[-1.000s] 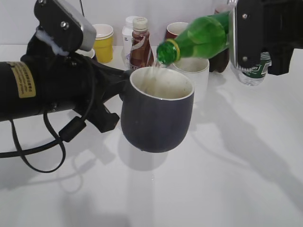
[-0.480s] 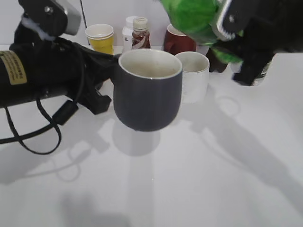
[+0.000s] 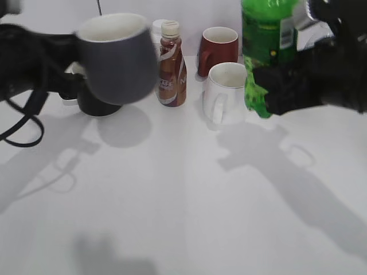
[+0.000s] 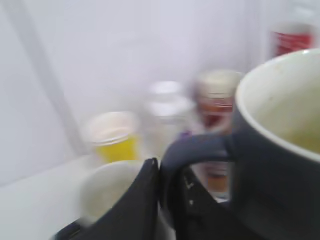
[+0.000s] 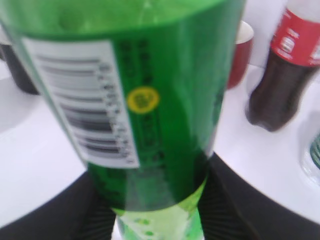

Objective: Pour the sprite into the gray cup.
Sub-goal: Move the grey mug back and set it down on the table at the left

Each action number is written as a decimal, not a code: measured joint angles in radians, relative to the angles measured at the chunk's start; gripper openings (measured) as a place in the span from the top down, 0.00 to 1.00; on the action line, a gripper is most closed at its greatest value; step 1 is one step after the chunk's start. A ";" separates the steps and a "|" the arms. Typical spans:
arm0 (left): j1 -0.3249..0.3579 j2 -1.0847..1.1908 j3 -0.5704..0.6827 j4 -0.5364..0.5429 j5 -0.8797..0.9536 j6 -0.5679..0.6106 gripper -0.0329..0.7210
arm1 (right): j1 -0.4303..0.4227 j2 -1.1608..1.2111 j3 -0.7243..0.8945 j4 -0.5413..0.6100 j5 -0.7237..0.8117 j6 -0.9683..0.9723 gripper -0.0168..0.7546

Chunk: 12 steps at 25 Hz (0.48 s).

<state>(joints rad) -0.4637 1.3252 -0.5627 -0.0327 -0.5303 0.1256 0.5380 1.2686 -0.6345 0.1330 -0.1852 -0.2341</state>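
**Gray cup and sprite bottle both held above the tabletop**

We see 2 robot arms over a white tabletop, each carrying 1 object.

On the left of the exterior view, the left end effector is clamped on the loop handle of the gray cup. The cup hangs in the air, clear of the tabletop, roughly upright with its off-white inside facing up. In the left wrist view the dark fingers sit on either side of the handle, and the cup fills the right side of that blurred picture. We cannot tell from the pictures whether there is liquid in the cup.

On the right, the right end effector is clamped around the lower body of the sprite, a green bottle held upright above the tabletop. Its top runs out of the picture. In the right wrist view the bottle's white barcode patch faces the camera and the dark fingers flank its base.

The cup and the bottle are well apart. Between them on the tabletop stand a brown bottle with a cream cap, a white mug and a dark red mug behind it. A black mug sits beneath the gray cup. The right wrist view also shows a cola bottle.
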 joint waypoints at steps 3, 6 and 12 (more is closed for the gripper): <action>0.012 -0.001 0.114 -0.188 -0.186 0.104 0.89 | -0.002 -0.005 0.043 -0.007 -0.051 0.079 0.55; 0.024 -0.001 0.217 -0.278 -0.308 0.137 0.89 | -0.015 -0.005 0.070 -0.010 -0.091 0.130 0.55; 0.095 0.064 0.266 -0.311 -0.428 0.146 0.88 | -0.093 -0.005 0.094 -0.021 -0.124 0.173 0.55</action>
<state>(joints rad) -0.3692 1.3893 -0.2965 -0.3441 -0.9587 0.2717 0.4448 1.2637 -0.5400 0.1120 -0.3096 -0.0608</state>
